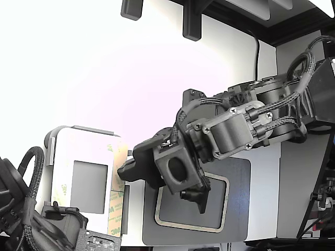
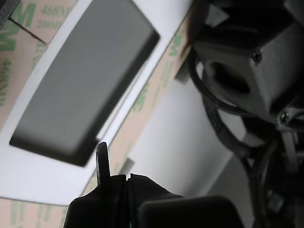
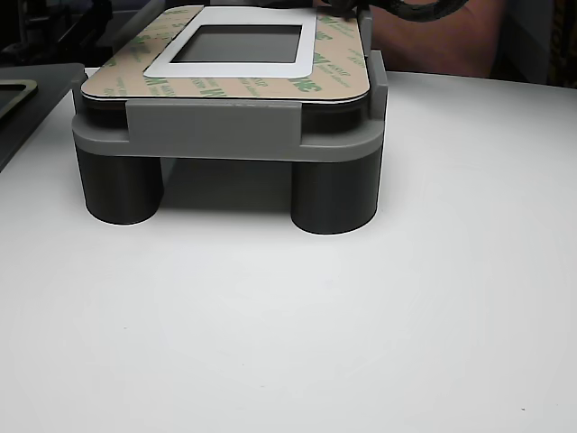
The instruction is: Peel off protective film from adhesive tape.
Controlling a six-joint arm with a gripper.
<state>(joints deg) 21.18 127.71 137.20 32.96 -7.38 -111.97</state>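
The gripper (image 2: 114, 183), jaws clenched with nothing visibly between them, sits at the panel's (image 1: 68, 151) three o'clock edge; nick the protective film (image 2: 142, 104) corner, then peel low.

Three cameras: one high overview, one on my wrist, one low at table level.
Exterior view looks steeply down over my arm onto the white panel (image 1: 84, 151) and dark grey plate (image 1: 238, 209), mid range. Wrist view sits very close over that panel's grey centre (image 2: 85, 80), my gripper (image 2: 114, 183) at the frame edge. Other view faces the grey fixture (image 3: 225, 135) side-on, near, panel on top.
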